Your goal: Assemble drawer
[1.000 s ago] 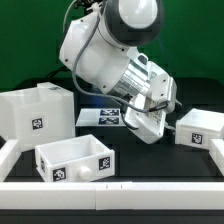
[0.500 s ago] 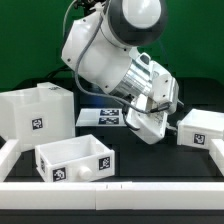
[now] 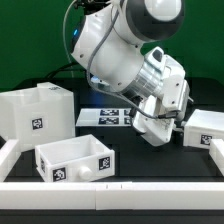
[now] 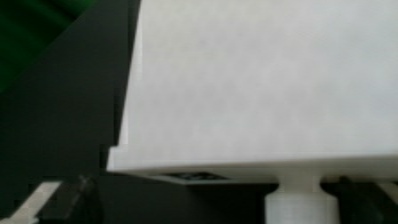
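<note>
Showing the small white plastic upside-down tray (image 3: pixel 205 128) at the exterior view's right, resting unheld on the black tabletop (image 3: pixel 140 162); the wide-open gripper (image 3: pixel 155 134) has swung rightward to just beside it, suggesting a grasp comes next.

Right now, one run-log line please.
gripper: open | nearest: right tray, exterior view's right | front tray: outside housing

**Three white tagged pieces, lying apart**

The boxy housing (image 3: pixel 35 118) stands at nine o'clock in the exterior view, a closed side upward. One open-top tray (image 3: pixel 78 160) sits at seven o'clock, with its round knob (image 3: pixel 88 172) facing forward. The second tray (image 3: pixel 203 128) rests at three o'clock.
</note>
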Robot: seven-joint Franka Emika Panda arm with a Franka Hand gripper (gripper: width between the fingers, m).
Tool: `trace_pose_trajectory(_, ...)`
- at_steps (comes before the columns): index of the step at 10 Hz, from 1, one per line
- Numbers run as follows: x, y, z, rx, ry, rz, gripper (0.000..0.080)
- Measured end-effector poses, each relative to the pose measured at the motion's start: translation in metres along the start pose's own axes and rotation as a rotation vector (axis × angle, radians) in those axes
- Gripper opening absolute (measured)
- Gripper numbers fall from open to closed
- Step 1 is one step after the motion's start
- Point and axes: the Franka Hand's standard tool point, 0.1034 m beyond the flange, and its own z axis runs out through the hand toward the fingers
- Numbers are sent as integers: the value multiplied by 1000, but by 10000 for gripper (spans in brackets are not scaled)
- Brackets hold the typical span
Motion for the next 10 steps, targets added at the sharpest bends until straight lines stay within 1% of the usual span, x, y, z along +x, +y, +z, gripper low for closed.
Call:
trace_pose_trajectory(6, 0, 0, 0, 0, -1, -12, 649)
trace_pose_trajectory(10, 2, 0, 0, -2, 0, -223, 649)
